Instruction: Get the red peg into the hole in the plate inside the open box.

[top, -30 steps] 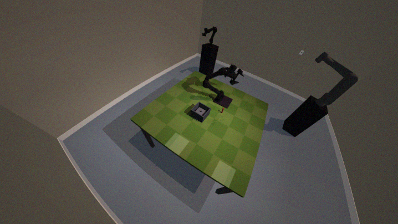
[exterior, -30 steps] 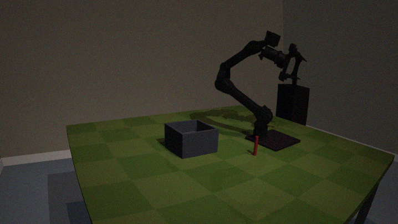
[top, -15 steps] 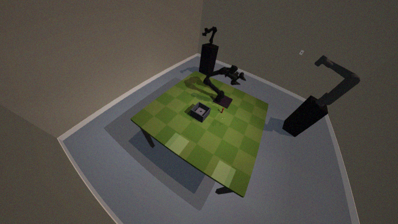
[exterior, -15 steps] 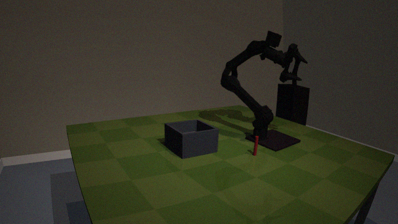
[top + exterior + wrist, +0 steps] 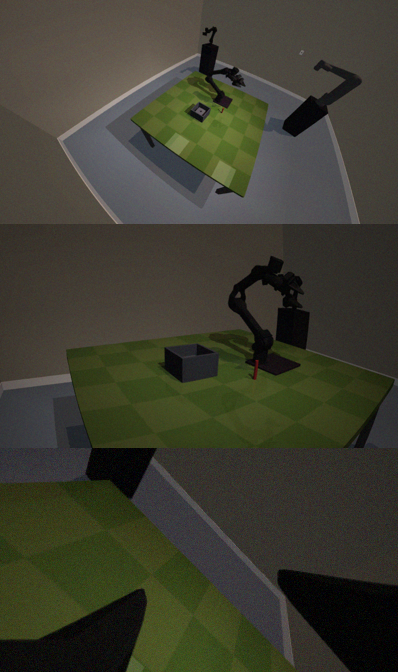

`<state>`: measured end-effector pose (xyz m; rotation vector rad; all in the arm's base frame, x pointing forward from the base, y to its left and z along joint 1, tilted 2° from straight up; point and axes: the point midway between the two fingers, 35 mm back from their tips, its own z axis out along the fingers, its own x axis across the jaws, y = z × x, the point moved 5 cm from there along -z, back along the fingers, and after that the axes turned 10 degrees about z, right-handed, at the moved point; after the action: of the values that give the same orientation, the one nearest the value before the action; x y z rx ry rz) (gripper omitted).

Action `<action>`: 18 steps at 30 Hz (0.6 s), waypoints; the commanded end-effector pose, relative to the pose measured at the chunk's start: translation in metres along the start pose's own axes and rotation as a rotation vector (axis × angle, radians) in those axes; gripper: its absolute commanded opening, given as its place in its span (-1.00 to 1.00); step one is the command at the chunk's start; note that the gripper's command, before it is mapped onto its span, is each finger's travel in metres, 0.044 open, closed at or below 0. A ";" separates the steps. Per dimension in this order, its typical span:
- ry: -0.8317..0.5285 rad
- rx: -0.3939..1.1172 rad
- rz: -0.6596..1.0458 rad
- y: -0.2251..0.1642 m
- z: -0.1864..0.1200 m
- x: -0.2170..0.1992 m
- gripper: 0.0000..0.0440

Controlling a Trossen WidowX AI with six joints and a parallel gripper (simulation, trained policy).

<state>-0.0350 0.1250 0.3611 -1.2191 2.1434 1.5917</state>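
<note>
Nearest to the camera, in the wrist view, are the two dark fingers of the claw (image 5: 241, 82) (image 5: 298, 298) (image 5: 212, 585); they stand wide apart, with nothing between them. On the green checkered worktop (image 5: 217, 139) (image 5: 222, 402) (image 5: 75, 573) there is one open grey box (image 5: 204, 116) (image 5: 200, 367) and one peg (image 5: 222, 110) (image 5: 255, 370). The peg is red, thin and straight, and it stands nearly upright, a little tilted, outside the box, near the dark base plate (image 5: 228, 102) (image 5: 289, 365) of the arm.

The tool (image 5: 243, 84) (image 5: 302, 299) (image 5: 211, 585) has dipped slightly, the arm's elbow (image 5: 236, 303) has shifted right, and the grey arm (image 5: 341, 88) at right has sunk a little.
</note>
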 end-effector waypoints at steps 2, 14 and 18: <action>-0.021 0.065 0.124 -0.010 0.007 -0.004 1.00; -0.119 0.211 0.507 -0.039 0.016 -0.013 1.00; -0.157 0.254 0.636 -0.049 0.017 -0.016 1.00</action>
<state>0.0002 0.1415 0.3352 -0.4265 2.6279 1.5043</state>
